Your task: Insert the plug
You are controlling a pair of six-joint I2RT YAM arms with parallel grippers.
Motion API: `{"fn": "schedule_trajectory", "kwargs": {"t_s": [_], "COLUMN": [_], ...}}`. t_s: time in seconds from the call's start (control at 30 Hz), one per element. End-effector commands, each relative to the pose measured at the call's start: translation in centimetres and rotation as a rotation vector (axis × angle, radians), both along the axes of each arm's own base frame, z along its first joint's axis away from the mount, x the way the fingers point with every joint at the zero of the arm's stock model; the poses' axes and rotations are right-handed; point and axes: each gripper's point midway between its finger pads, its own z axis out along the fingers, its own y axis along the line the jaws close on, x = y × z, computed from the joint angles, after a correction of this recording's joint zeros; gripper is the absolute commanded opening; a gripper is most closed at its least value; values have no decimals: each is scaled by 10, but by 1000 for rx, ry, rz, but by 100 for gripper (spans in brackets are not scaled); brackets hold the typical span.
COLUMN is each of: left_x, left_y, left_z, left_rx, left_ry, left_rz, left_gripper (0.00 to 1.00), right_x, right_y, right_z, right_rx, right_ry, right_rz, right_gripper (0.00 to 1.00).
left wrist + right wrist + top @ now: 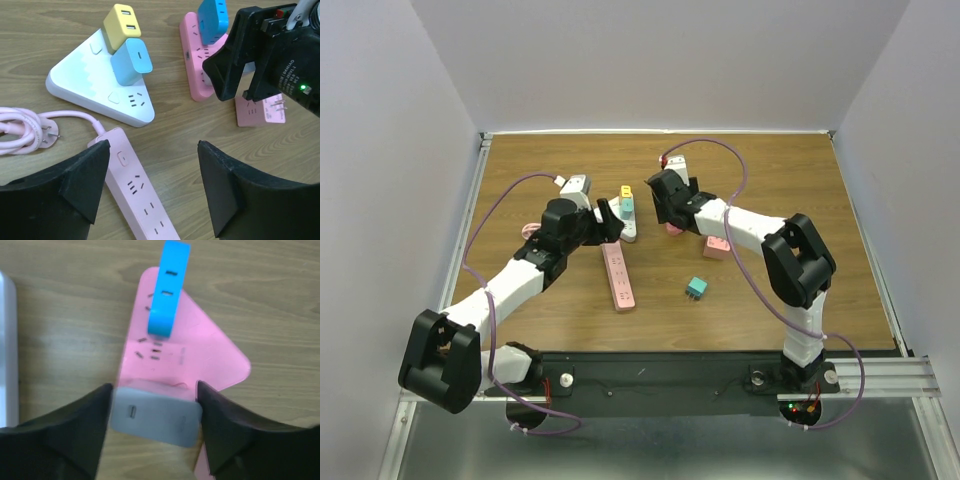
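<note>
My right gripper (155, 412) is opening around a pale grey charger plug (155, 417) over the near corner of the pink triangular power strip (210, 357). A blue plug (169, 290) stands in that strip's far sockets. In the top view the right gripper (667, 207) is over the pink strip (673, 229). My left gripper (152, 185) is open and empty above the long pink power strip (135, 192), and it shows in the top view (611, 218). The left wrist view shows the right gripper (265, 50) from the side.
A white triangular strip (85, 85) holds a yellow plug (122, 25) and a light blue plug (131, 60). A pink cord with its plug (45, 135) lies left. A small pink adapter (716, 247) and a teal plug (696, 288) lie right of the long strip (618, 275).
</note>
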Motion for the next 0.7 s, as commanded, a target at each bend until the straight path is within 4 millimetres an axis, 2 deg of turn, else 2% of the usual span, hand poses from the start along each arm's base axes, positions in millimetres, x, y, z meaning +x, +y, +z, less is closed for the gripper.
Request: {"fn": "schedule_trajectory", "kwargs": {"t_s": [0.0, 0.03, 0.07, 0.1, 0.17, 0.2, 0.27, 0.43, 0.47, 0.5, 0.57, 0.6, 0.63, 0.67], "left_x": [5, -3, 1, -6, -13, -22, -31, -67, -80, -84, -100, -99, -102, -113], "left_y": [-3, -15, -9, -18, -26, -38, -50, -92, -105, -111, -131, -138, -145, -158], "left_z": [21, 21, 19, 16, 13, 15, 16, 10, 4, 2, -1, -8, -11, -25], "left_rx": [38, 51, 73, 93, 109, 116, 121, 106, 107, 104, 89, 113, 126, 165], "left_ry": [-70, -77, -82, -85, -89, -101, -119, -158, -150, -150, -146, -141, -149, -148], "left_rz": [45, 3, 42, 26, 11, -18, -53, -185, -226, -234, -280, -278, -289, -337], "left_gripper": [83, 84, 84, 84, 84, 84, 84, 84, 84, 84, 84, 84, 85, 85], "right_x": [-1, -3, -3, -6, -8, -9, -13, -22, -28, -30, -37, -41, -48, -51], "right_y": [19, 21, 21, 21, 20, 18, 9, -29, -37, -50, -61, -70, -73, -76], "right_z": [27, 42, 48, 62, 76, 83, 99, 122, 114, 129, 133, 127, 140, 142], "right_rx": [97, 119, 130, 148, 167, 173, 194, 285, 292, 317, 340, 341, 377, 397], "right_ry": [-11, -32, -42, -60, -83, -95, -124, -149, -128, -159, -161, -151, -170, -172], "right_rz": [60, 71, 74, 86, 91, 87, 69, 8, 5, -14, -17, -29, -15, -17], "right_gripper": [86, 96, 100, 100, 100, 100, 100, 100, 100, 100, 100, 100, 100, 100]}}
